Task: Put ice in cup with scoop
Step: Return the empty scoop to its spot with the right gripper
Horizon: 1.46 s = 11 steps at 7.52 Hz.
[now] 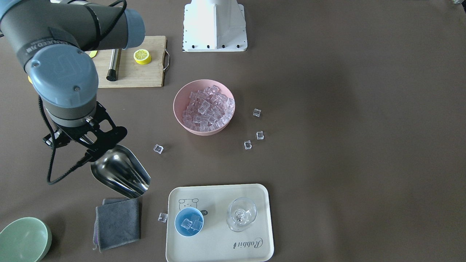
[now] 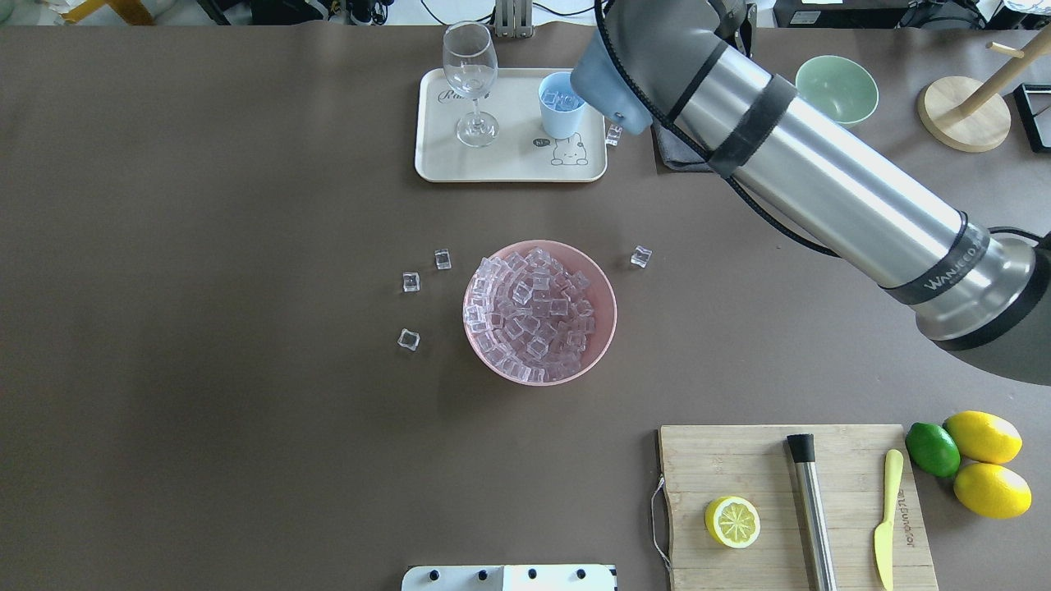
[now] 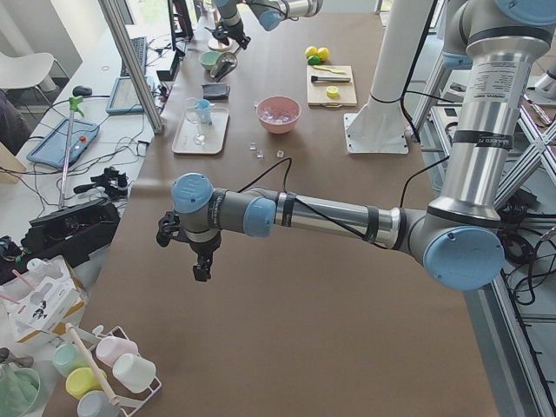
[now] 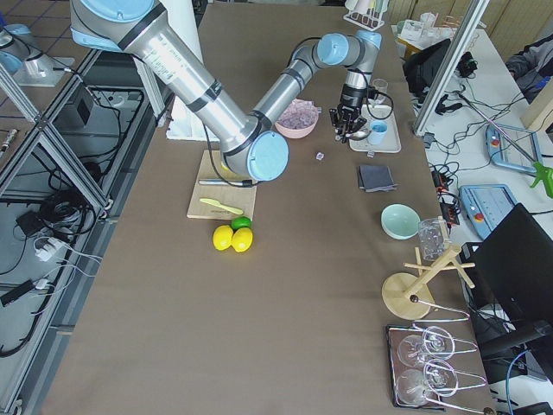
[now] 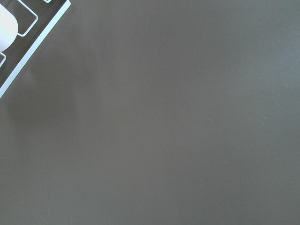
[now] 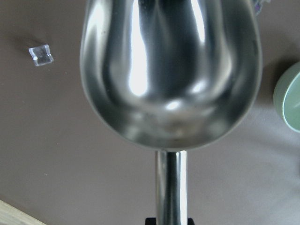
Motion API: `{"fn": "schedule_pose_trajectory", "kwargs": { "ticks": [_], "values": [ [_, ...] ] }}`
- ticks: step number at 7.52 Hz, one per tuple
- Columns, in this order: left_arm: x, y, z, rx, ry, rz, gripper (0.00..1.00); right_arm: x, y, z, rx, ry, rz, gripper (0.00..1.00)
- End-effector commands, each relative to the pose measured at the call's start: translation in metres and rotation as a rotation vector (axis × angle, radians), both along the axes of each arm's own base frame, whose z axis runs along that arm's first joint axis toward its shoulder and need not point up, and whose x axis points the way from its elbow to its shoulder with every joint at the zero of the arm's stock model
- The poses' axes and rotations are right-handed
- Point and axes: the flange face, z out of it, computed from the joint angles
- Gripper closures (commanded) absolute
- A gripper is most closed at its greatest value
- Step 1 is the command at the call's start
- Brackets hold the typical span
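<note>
A shiny silver metal scoop (image 1: 122, 173) with a deep rounded bowl is being held clear of the brown table by the right gripper (image 1: 90, 147), whose fingers are being pressed together on the short straight handle. In the right wrist view the scoop's hollow is being shown bare: no ice is being carried in it. The small round light-blue cup (image 1: 189, 222) is standing on the cream rectangular tray (image 1: 218, 251), and a few small clear glassy ice cubes (image 1: 192, 224) are lying inside it. The main heap of cubes is being kept in the round pink bowl (image 1: 175, 103), well apart from the tray, toward the robot's base.

The scoop's long axis is being pointed, handle to mouth, toward the tray side of the table and away from the robot. The pink bowl is therefore lying off to one side and behind the mouth, not ahead of it. Judged from the ice in the cup, no refill is being called for; for one, the scoop would have to be swung round and tipped mouth-first into the heap. The right arm is by far the nearer; the left gripper (image 3: 201, 265) is being held far down the table, and whether it is spread or closed cannot be told.
</note>
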Motion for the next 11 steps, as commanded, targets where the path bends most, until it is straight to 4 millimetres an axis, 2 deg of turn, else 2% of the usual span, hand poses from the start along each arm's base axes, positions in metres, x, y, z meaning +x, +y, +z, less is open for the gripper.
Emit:
{"fn": "schedule_pose_trajectory", "kwargs": {
  "ticks": [1, 2, 3, 4, 5, 6, 7, 8, 9, 11],
  "values": [
    [-0.001, 0.003, 0.003, -0.01, 0.002, -0.002, 0.01, 0.106, 0.084, 0.087, -0.19, -0.069, 0.386, 1.0],
    [-0.001, 0.008, 0.011, -0.017, 0.003, 0.001, 0.01, 0.139, 0.093, 0.134, -0.274, -0.093, 0.474, 1.0],
    [0.0, 0.008, 0.007, -0.011, 0.005, 0.001, 0.01, 0.174, 0.11, 0.192, -0.347, -0.146, 0.523, 1.0],
    [0.0, 0.008, 0.013, -0.024, 0.005, 0.002, 0.01, 0.208, 0.134, 0.252, -0.421, -0.215, 0.577, 1.0],
    [0.002, 0.008, 0.016, -0.031, 0.001, 0.004, 0.01, 0.223, 0.149, 0.296, -0.449, -0.223, 0.601, 1.0],
    [0.006, 0.008, 0.025, -0.048, -0.005, 0.011, 0.01, 0.226, 0.157, 0.335, -0.461, -0.217, 0.608, 1.0],
    [0.031, 0.007, 0.032, -0.062, -0.008, 0.054, 0.01, 0.226, 0.158, 0.362, -0.476, -0.212, 0.631, 1.0],
    [0.033, 0.004, 0.027, -0.054, -0.007, 0.055, 0.01, 0.226, 0.157, 0.39, -0.484, -0.21, 0.641, 1.0],
    [0.032, 0.004, 0.027, -0.053, -0.018, 0.054, 0.01, 0.228, 0.164, 0.416, -0.488, -0.207, 0.642, 1.0],
    [0.025, 0.008, 0.029, -0.05, -0.038, 0.044, 0.01, 0.231, 0.172, 0.436, -0.503, -0.189, 0.648, 1.0]
  ]
}}
